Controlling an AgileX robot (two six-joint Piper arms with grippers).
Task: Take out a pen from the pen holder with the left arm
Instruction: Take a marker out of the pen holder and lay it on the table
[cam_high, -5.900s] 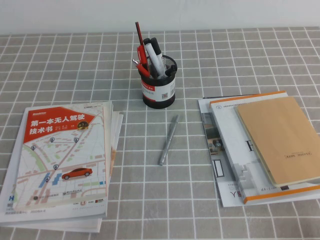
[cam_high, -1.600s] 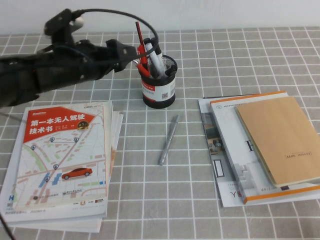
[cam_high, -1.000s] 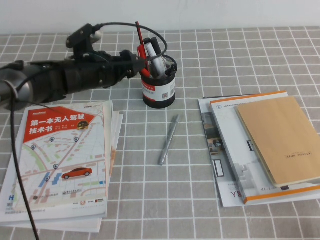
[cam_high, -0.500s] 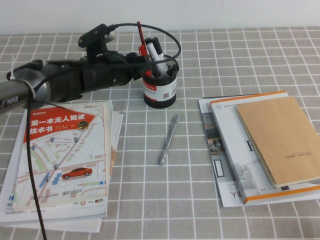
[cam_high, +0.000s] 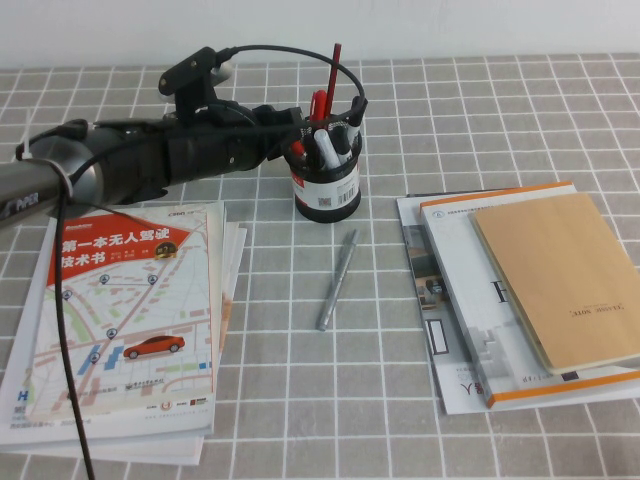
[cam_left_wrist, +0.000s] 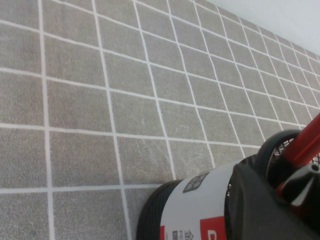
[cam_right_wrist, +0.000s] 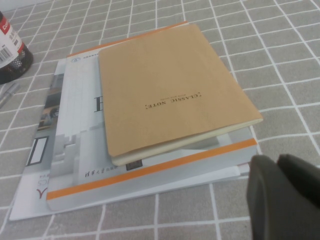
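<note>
Slim red pen (cam_high: 331, 72) standing tallest in the black mesh cylinder pen holder (cam_high: 326, 192), toward 12 o'clock on the grey tiled bench (cam_high: 300, 420). Long axis close to upright, top leaning slightly toward 1 o'clock. Black-and-white markers (cam_high: 337, 147) alongside in the same holder.

Left hand (cam_high: 303, 124) pressed against the holder's rim from 9 o'clock, red shaft right at its 3 o'clock side. Cannot tell how far open, nor whether already gripping the pen. Judged as the grasp step. Next, probably a lift straight up along the shaft, with some risk of dragging the holder along.

Grey metal pen (cam_high: 337, 280) lying loose at 6 o'clock of the holder. Map-cover booklet (cam_high: 130, 310) at 8 o'clock. Stacked books (cam_high: 450, 330) topped by a tan notebook (cam_high: 555, 280) at 4 o'clock.

Right hand (cam_right_wrist: 280, 195) well apart, hovering by that stack's corner, closed on nothing.
</note>
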